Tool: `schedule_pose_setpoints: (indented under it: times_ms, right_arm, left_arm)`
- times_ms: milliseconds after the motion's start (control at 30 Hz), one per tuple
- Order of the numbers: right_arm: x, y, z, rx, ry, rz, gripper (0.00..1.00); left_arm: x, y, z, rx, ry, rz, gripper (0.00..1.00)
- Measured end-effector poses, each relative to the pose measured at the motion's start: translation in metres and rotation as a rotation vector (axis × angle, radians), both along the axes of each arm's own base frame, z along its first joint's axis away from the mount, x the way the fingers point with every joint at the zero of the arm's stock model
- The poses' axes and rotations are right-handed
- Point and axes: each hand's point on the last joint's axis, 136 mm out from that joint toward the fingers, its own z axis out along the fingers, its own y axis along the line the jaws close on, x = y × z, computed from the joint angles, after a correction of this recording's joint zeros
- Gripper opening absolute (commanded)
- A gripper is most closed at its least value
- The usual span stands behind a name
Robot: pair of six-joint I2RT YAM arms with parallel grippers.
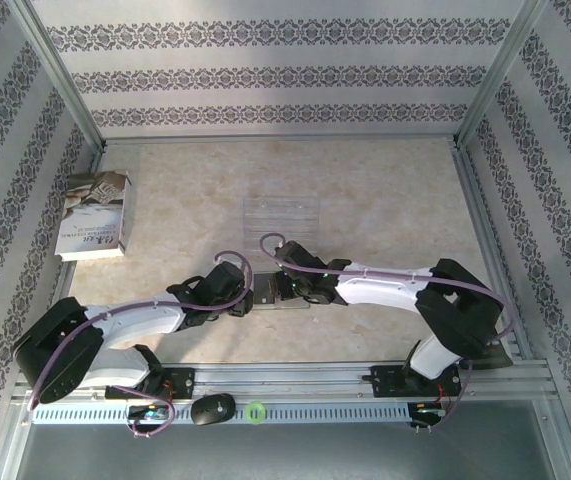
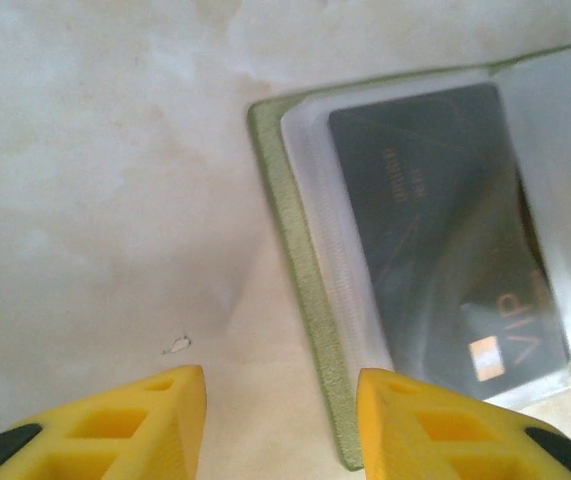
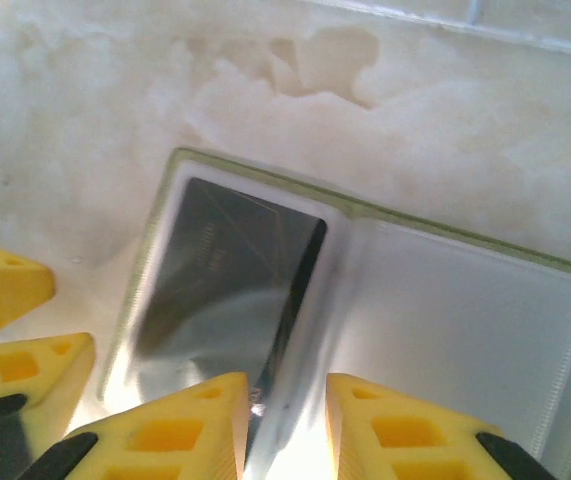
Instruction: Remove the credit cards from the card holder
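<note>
Right gripper (image 3: 283, 428) open, a narrow gap between its yellow fingers. It hangs low over the open card holder (image 3: 265, 178), and the black card's (image 3: 227, 280) near edge runs down into that gap. Cannot tell if either pad touches the card. Left gripper (image 2: 280, 425) open wider with nothing between its fingers: one finger over the holder's near corner, the other over bare table (image 1: 385, 200).

The holder lies flat and opened at mid-table, just ahead of both grippers. The black card sits in its clear pocket with "VIP" readable in the left wrist view. The other pocket looks pale and glary, so it is unclear whether a second card is inside. In the top view the holder is mostly hidden under the two grippers. Both wrist views cut the finger bases off at the bottom edge.

Both arms reach forward and inward, low, with their wrists meeting over the holder. A clear sheet (image 1: 282, 215) lies beyond them, and a book (image 1: 95, 215) is well apart at far left.
</note>
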Motion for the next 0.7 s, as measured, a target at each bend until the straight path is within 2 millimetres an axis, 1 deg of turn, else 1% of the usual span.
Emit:
schedule_pose_setpoints:
  times_ms: [100,233,333,433,533,700]
  right_arm:
    - [0.004,0.002,0.003,0.055,0.019,-0.002,0.22]
    - [0.005,-0.006,-0.006,0.109,0.086,-0.024,0.21]
    - [0.004,-0.006,-0.008,0.146,0.130,-0.027,0.21]
    - [0.001,0.000,-0.008,0.181,0.163,-0.016,0.20]
    - [-0.004,0.002,-0.014,0.197,0.198,-0.010,0.19]
    - [-0.010,0.003,-0.024,0.198,0.243,-0.011,0.19]
  left_arm:
    - [0.005,-0.005,0.009,-0.014,-0.021,-0.006,0.45]
    - [0.017,-0.017,0.017,-0.013,-0.040,-0.023,0.43]
    - [0.025,-0.021,0.015,0.007,-0.044,-0.029,0.40]
    - [0.030,-0.018,0.009,0.036,-0.037,-0.022,0.37]
    - [0.033,-0.013,0.003,0.051,-0.027,-0.011,0.37]
    - [0.033,-0.012,0.003,0.055,-0.027,-0.013,0.36]
